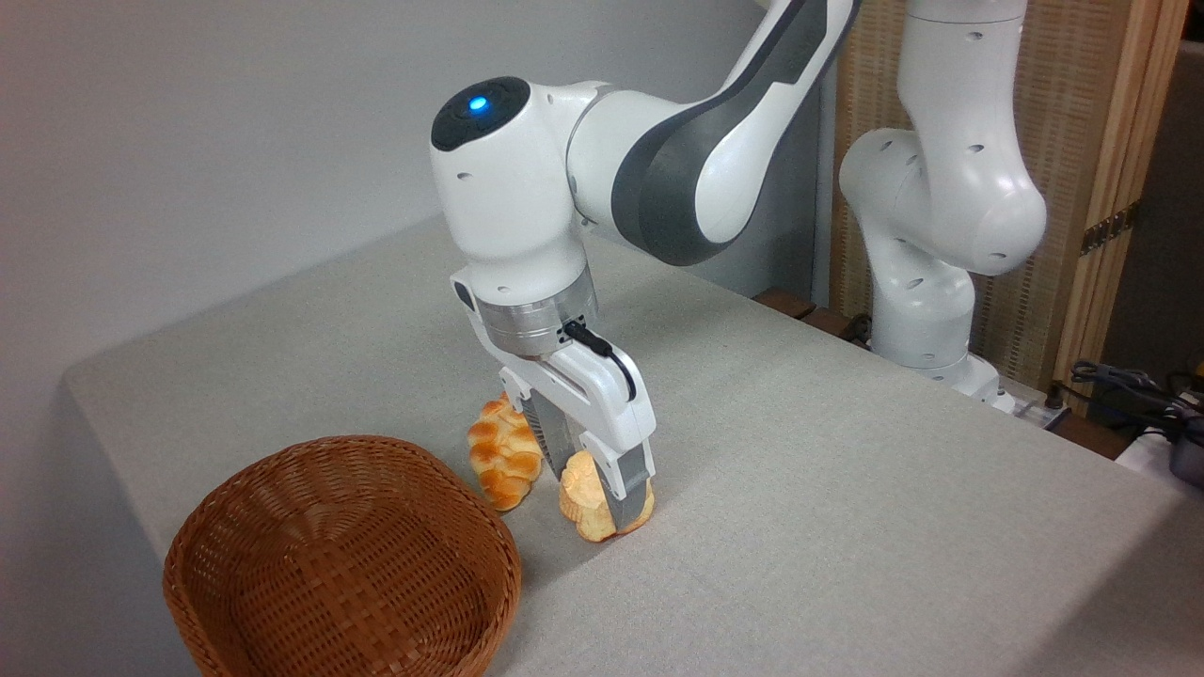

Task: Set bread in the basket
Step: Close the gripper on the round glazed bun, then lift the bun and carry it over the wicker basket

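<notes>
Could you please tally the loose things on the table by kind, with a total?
Bread pieces: 2, the bun between the fingers of the gripper and the braided loaf
Wicker basket: 1
Total: 3

A single fixed camera looks down at an angle from above the near edge of the grey cloth-covered bench [847,489], facing its far left corner and the plain grey wall. It stands fairly close: the brown woven wicker basket [343,564] sits cut off at the bottom edge, the white robot arm's base [941,310] far right.
</notes>
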You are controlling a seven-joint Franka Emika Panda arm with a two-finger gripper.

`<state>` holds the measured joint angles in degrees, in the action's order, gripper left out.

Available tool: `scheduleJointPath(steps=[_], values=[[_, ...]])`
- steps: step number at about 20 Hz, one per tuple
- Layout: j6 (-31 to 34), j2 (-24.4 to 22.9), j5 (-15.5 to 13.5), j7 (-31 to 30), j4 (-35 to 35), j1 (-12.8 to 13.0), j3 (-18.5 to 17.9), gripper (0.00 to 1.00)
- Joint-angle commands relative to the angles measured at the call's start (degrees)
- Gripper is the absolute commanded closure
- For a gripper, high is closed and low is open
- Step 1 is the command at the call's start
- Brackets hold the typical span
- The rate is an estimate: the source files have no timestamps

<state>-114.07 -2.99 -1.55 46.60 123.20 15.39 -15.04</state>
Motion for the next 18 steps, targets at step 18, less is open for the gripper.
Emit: scheduleJointPath(steps=[18], values=[[-1.6,-1.67,-1.68,1.3,-2.78,0.25,0.19,0.63]])
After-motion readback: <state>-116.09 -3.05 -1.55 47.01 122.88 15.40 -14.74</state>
